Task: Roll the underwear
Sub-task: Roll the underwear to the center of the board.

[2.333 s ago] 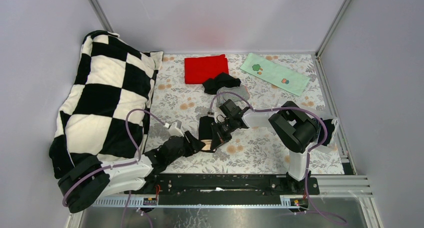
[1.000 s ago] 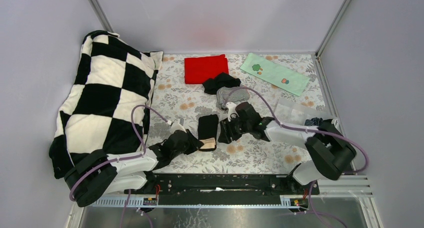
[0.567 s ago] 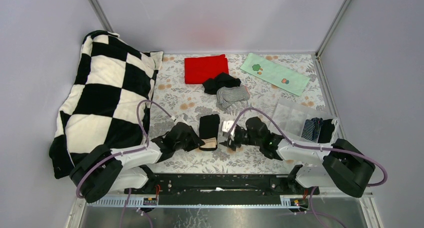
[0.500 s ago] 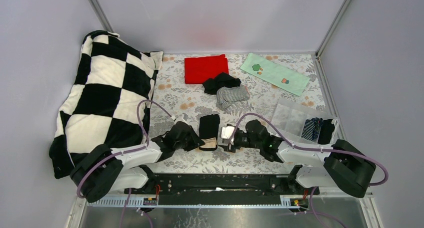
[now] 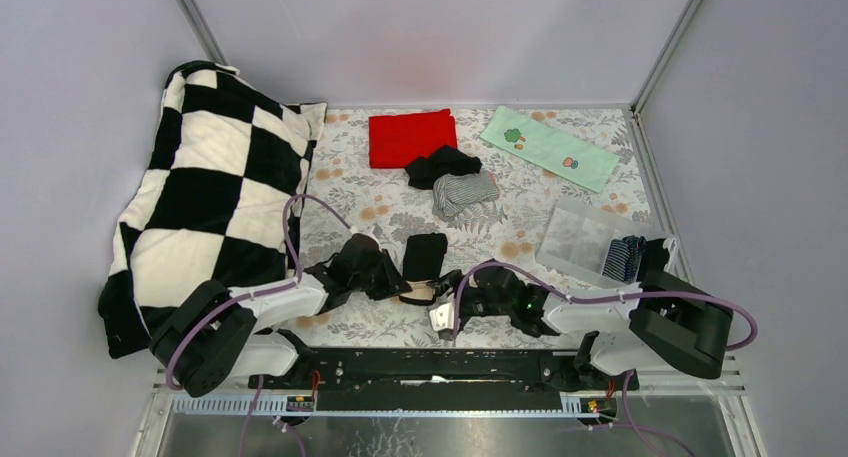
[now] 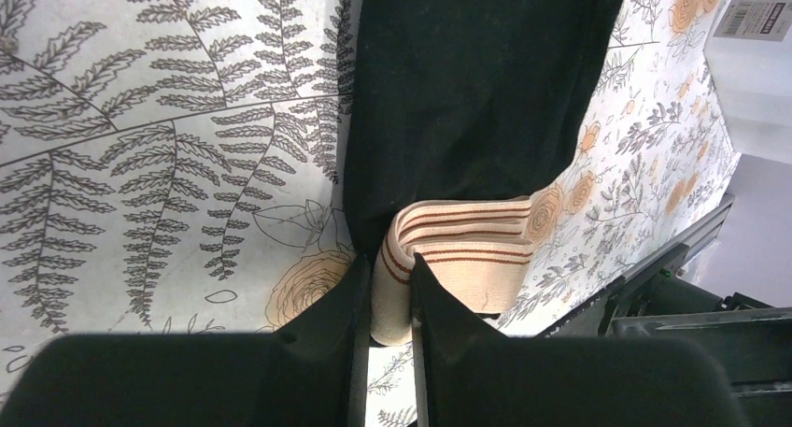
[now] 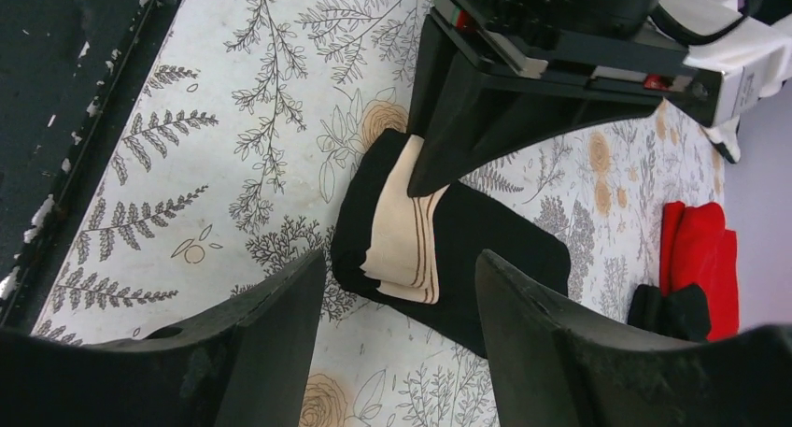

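Left wrist view: the left gripper point(image 6: 385, 270) has its jaws pinched tight on the beige striped waistband point(image 6: 467, 245) of the black underwear point(image 6: 467, 91), which lies folded flat near the middle of the floral table point(image 5: 350, 197). The right gripper point(image 7: 400, 259) hangs just at its 5 o'clock, jaws standing apart and holding nothing. More underwear point(image 5: 455, 177) sits heaped toward 12 o'clock, touching a red cloth point(image 5: 411, 137).

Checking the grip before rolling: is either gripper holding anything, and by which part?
The left gripper pinches the black briefs by their beige striped waistband, at its folded edge. The right gripper is open and holds nothing.
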{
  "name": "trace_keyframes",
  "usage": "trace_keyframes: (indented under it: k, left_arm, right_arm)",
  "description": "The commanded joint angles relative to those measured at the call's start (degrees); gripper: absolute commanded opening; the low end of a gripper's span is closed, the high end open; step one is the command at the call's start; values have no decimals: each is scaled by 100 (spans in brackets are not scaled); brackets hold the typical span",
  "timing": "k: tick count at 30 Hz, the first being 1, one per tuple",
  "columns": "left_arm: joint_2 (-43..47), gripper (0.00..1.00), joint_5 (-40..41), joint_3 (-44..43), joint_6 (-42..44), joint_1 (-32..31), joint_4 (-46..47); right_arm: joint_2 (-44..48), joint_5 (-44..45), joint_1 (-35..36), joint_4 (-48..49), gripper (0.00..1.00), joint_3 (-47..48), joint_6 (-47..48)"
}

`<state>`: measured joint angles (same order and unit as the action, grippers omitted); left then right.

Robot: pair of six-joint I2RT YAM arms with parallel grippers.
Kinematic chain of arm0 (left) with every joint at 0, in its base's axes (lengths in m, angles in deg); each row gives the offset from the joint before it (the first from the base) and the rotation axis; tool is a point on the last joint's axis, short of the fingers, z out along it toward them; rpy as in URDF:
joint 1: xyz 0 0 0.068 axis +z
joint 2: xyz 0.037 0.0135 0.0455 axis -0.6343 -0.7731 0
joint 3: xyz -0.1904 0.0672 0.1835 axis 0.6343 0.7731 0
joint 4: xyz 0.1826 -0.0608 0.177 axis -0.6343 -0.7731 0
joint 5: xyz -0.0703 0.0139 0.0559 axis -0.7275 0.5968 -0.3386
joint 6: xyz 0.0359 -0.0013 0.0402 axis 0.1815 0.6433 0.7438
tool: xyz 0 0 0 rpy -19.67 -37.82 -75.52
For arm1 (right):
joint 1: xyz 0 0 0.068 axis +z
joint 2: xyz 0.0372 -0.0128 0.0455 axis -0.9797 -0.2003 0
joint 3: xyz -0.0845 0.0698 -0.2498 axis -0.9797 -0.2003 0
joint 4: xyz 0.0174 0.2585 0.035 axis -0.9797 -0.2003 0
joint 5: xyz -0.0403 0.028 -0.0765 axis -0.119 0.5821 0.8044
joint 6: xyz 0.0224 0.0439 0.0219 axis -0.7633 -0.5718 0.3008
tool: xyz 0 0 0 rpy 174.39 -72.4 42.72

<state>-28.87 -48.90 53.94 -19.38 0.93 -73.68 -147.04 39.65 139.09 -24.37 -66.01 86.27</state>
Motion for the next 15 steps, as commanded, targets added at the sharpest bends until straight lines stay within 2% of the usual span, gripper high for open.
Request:
trace_keyframes:
  k: [1,15]
  left_arm:
    - [-197,5,-331,-17,399,126,-710]
    - [-346,2,-800,-74,670,418,-720]
  right_arm:
    - [-239,146,218,230,67,261,550]
    - [-1178,994,432,726,66,271,1317]
